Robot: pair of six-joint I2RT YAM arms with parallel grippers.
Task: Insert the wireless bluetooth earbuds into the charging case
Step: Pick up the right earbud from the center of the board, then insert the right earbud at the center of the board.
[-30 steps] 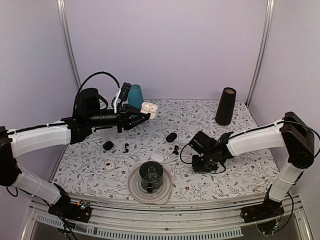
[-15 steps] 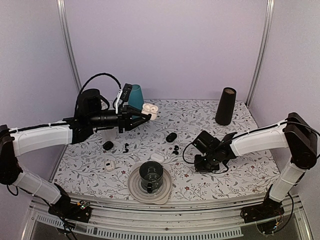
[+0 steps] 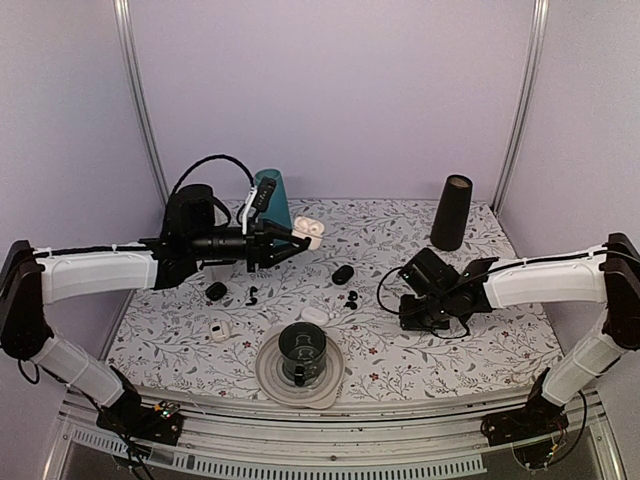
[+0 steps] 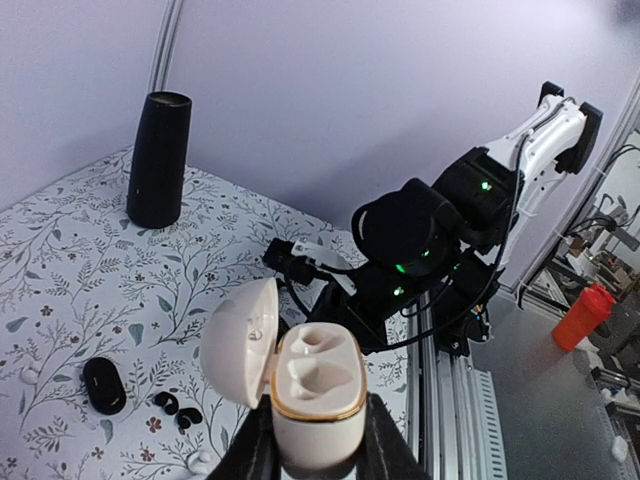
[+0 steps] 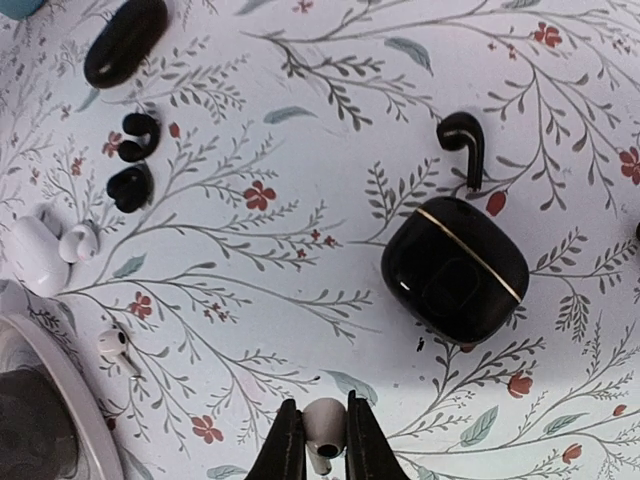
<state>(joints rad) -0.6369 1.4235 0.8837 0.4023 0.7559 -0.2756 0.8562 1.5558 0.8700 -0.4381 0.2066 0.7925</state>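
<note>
My left gripper (image 4: 318, 432) is shut on an open cream charging case (image 4: 315, 385) with a gold rim, lid swung left, both wells empty. It holds the case in the air at the back left (image 3: 308, 231). My right gripper (image 5: 324, 432) is shut on a small cream-white earbud (image 5: 325, 425), just above the table, right of centre (image 3: 412, 312). A glossy black earbud (image 5: 463, 140) with a short stem lies beside a closed black case (image 5: 455, 268). Another black earbud (image 3: 252, 295) lies at the left.
A black oval case (image 5: 125, 40), two small black ring-shaped buds (image 5: 135, 160), a white case (image 5: 35, 255) and a loose white earbud (image 5: 112, 345) lie on the floral cloth. A dark cup on a plate (image 3: 272, 375) stands front centre. A black cylinder (image 3: 451, 212) and a teal cup (image 3: 271, 190) stand at the back.
My left gripper has carried the open case a little to the right and down. My right gripper has moved right and back, away from the plate.
</note>
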